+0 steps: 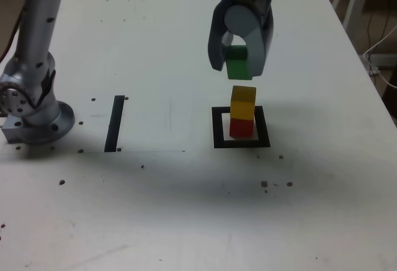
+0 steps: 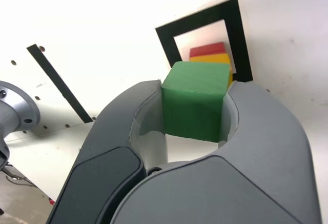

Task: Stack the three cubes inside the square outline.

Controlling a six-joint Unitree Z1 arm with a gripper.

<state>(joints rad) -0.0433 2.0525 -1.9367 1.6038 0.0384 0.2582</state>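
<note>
Table [image 1: 186,221]: fills nearly the whole exterior frame; white, speckled with small dark dots, more of them toward the lower half.

Arm base [image 1: 34,106]: left edge of the exterior frame, grey and bolted down; well apart from the stack.

Gripper [image 1: 237,67]: upper centre-right of the exterior frame, clenched on the green cube, one jaw against each side face; fills the lower half of the wrist frame [image 2: 195,116].

Black strip [image 1: 115,123]: left of centre in the exterior frame, straight, not part of the target; well apart from everything in play.

Square outline [image 1: 217,128]: right of centre in the exterior frame, thick black frame around a white middle; upper right of the wrist frame [image 2: 166,42].

Green cube [image 1: 236,63]: held in the air, just above the stack and not touching it; centre of the wrist frame [image 2: 195,101], covering most of the cubes beyond.

Yellow cube [image 1: 243,102]: seated on the red one, upper part of the outline in the exterior frame; appears turned slightly against the cube below.

Red cube [image 1: 242,128]: bottom of the stack, inside the outline's white middle.

Risk, offset: green cube sits a little toward the exterior frame's left of the yellow top; lowered without correction, likely lands overhanging and tips off.

Risk, contact: descending too hard or skewed probably shoves the yellow cube, already slightly twisted, off the red.

Risk, release: jaws spreading close beside a narrow two-high column could clip it and topple all three.
</note>
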